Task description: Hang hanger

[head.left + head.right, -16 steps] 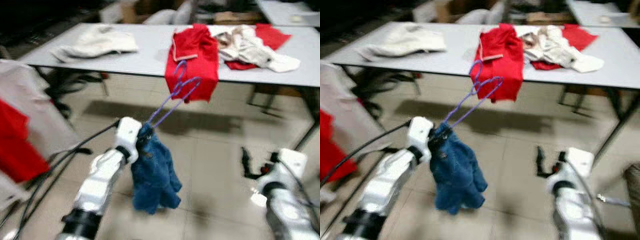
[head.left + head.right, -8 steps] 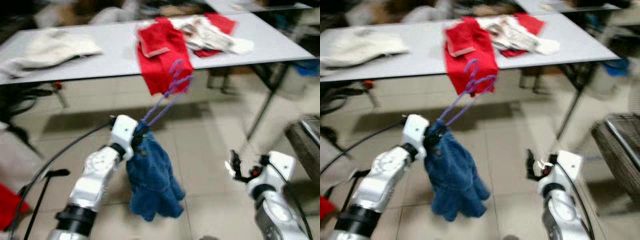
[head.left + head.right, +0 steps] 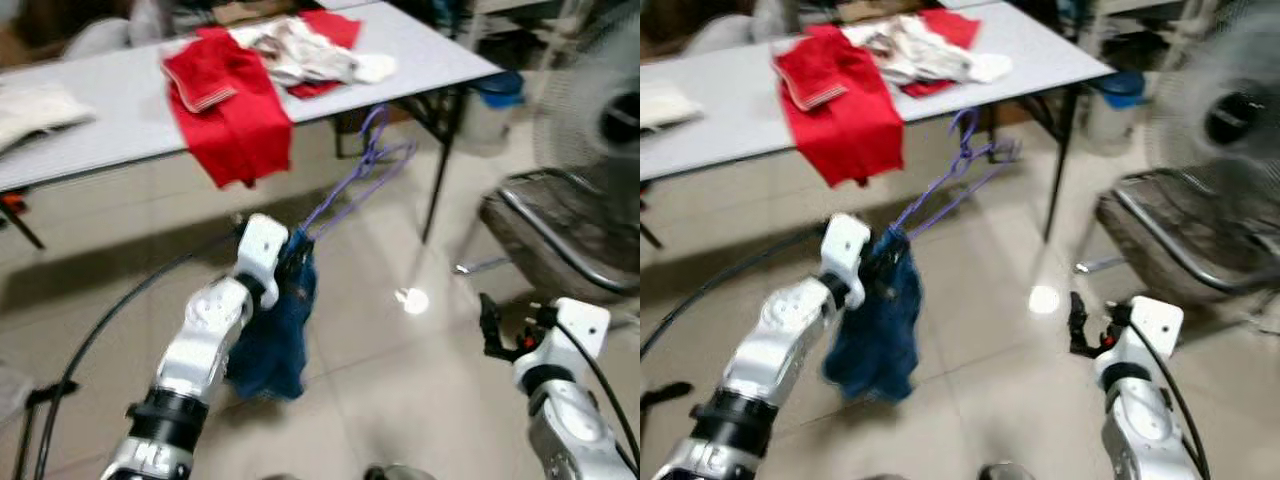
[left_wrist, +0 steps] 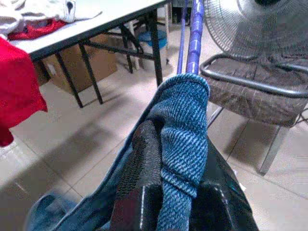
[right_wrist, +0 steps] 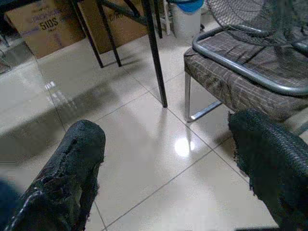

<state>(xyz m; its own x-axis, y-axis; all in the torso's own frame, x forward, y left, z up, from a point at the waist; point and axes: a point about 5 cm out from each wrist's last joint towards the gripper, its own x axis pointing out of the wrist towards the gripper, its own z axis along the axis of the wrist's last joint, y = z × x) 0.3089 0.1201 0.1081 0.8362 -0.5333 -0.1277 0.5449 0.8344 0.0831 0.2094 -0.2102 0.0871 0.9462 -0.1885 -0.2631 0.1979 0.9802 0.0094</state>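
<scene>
Your view has swung since half a second ago: the table [image 3: 120, 110] has slid toward 10 o'clock, and a chair [image 3: 560, 240] and a fan [image 3: 600, 110] have come in at 3 o'clock. That is the camera turning, not the things moving. The left gripper [image 3: 290, 262] keeps its hold as before, and the right gripper [image 3: 492, 328] stays low at 4 o'clock.

The table is long and pale grey, with a red cloth [image 3: 230, 110] draped over its near edge and a heap of white and red clothes [image 3: 300, 50] behind it. Through the right wrist camera you see cardboard boxes [image 5: 48, 21] under the table and a blue bin [image 5: 185, 5] by its leg. The chair has a grey metal frame and a dark woven seat. The floor [image 3: 400, 400] is glossy beige tile with a bright light spot at 3 o'clock of the jeans.

The jeans [image 3: 275, 335] hang dark blue from the left gripper, near the centre. The hanger [image 3: 350, 185] is thin and purple, slanting up toward 1 o'clock from the gripper, its hook ending just below the table edge.

The left gripper is clamped on the jeans' folded denim, where the hanger's purple bar [image 4: 195, 38] emerges. The right gripper's fingers [image 5: 72, 159] stand wide apart, holding nothing.
</scene>
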